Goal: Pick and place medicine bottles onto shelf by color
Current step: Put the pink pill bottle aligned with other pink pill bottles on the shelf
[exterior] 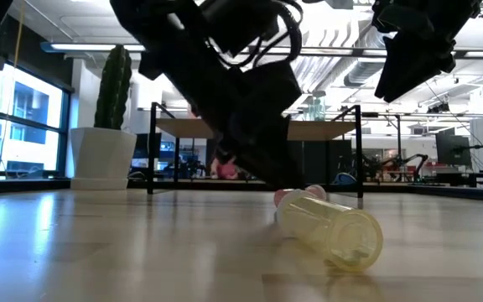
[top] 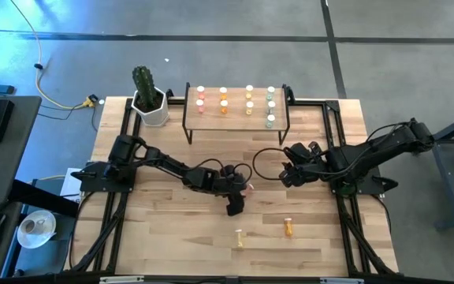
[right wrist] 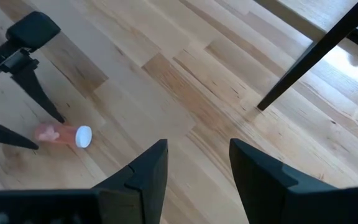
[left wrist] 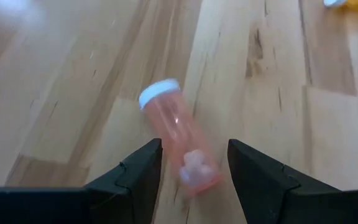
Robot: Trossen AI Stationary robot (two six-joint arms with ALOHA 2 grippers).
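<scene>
Left gripper (top: 238,199) hangs low over the middle of the table, its two fingers (left wrist: 135,174) spread apart on either side of a pink bottle (left wrist: 178,143) that lies on its side on the wood, white cap pointing away from the wrist. The fingers stand clear of the bottle's sides, so nothing is clamped. From above, the arm's dark body covers almost all of this bottle; only a pink sliver shows at the gripper's edge. In the low view the same arm fills the centre and hides the middle of the shelf (top: 237,118) behind it.

Right gripper (top: 288,175) hovers over bare wood near the shelf's front right leg (right wrist: 303,59), fingers parted and empty. Its wrist view sees the pink bottle far off, with the other arm's fingertips beside it.

On the shelf stand small bottles in four short rows: pink-red (top: 201,96), orange (top: 223,100), yellow (top: 249,99) and pale green (top: 270,106); they are too small to count with certainty. Two more lie on the table nearer the front edge, a yellow bottle (top: 240,237) and an orange bottle (top: 288,228), well apart from both grippers. The yellow one looms large and sideways in the low view, partly masking the pink one behind it.

A cactus (top: 143,82) in a white pot (top: 153,110) stands just left of the shelf.
</scene>
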